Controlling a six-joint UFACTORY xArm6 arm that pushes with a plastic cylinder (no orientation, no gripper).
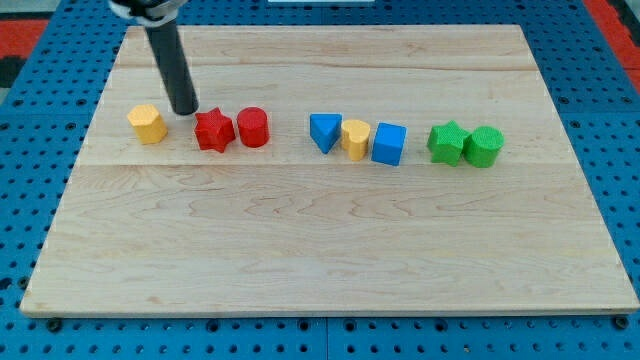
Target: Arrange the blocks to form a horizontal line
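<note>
Bright, even overhead light on the desk; soft short shadows beneath blocks, falling toward six o'clock. Sharp focus, no glare or blur.

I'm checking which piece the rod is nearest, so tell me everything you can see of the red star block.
The red star block is a small, matte, plastic-looking star lying flat on the wooden board, left of centre in the row. My tip sits just off its upper left. The red cylinder stands close on its right; contact is unclear. The yellow block lies apart, further left.
</note>
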